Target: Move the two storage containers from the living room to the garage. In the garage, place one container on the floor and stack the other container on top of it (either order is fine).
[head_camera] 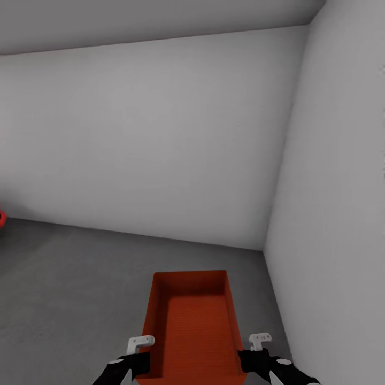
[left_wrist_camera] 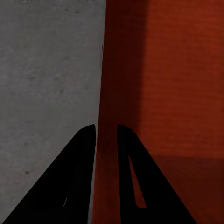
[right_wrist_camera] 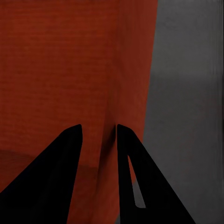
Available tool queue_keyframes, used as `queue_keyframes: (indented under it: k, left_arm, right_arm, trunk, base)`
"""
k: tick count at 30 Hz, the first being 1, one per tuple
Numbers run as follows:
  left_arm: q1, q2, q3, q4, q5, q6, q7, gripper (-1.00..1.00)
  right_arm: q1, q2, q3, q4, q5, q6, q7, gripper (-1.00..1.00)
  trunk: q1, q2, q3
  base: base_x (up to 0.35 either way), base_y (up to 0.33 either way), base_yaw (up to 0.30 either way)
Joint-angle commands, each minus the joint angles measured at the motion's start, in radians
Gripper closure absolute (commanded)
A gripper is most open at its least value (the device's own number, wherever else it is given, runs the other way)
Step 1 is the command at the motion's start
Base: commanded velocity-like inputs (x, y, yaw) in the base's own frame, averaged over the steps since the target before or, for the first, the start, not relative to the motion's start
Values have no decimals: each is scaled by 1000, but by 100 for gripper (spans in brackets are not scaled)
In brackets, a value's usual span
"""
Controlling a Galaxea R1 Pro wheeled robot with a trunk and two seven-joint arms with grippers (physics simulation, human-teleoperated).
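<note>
Head view: one orange-red storage container (head_camera: 192, 326) is held in front of the robot, above the dark grey concrete floor (head_camera: 69, 289), near the corner where two pale grey walls (head_camera: 160, 133) meet. Its near end is cut off by the lower frame edge, so the full length cannot be read. The left gripper (head_camera: 140, 343) sits at the container's left long wall and the right gripper (head_camera: 256, 342) at its right long wall; only their pale tips and black wrist housings are visible, and the finger contact is hidden by the walls. A small red shape (head_camera: 2, 218) at the left frame edge is too cropped to identify. Left wrist view: the left gripper (left_wrist_camera: 106, 128) has its two black fingers (left_wrist_camera: 135, 177) nearly closed, one on each side of the container wall (left_wrist_camera: 105, 70), pinching it; ribbed interior (left_wrist_camera: 182, 79) lies on one side, speckled floor (left_wrist_camera: 46, 93) on the other. Right wrist view: the right gripper (right_wrist_camera: 99, 127) likewise straddles the opposite wall (right_wrist_camera: 133, 70) with a narrow gap, clamping it. The ribbing and the floor texture are resolved better in the wrist views than in the head view.
</note>
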Motion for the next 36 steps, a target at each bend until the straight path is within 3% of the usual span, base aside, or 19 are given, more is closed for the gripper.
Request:
queue_keyframes:
  k: [1, 19, 36]
  left_arm:
    - [0, -2, -15, -5, 9, -12, 6, 100]
    - [0, -2, -15, -5, 9, -12, 7, 100]
    - [0, -2, -15, -5, 9, -12, 7, 100]
  right_arm:
    - [-1, 1, -18, 4, 15, 60, 21, 100]
    - [-1, 1, -18, 4, 15, 59, 21, 100]
    - [-1, 1, -18, 4, 16, 58, 21, 100]
  trunk:
    - [1, -2, -2]
    - [1, -2, -2]
    - [1, -2, -4]
  base:
    - [283, 161, -298]
    - [294, 109, -288]
    - [303, 83, 18]
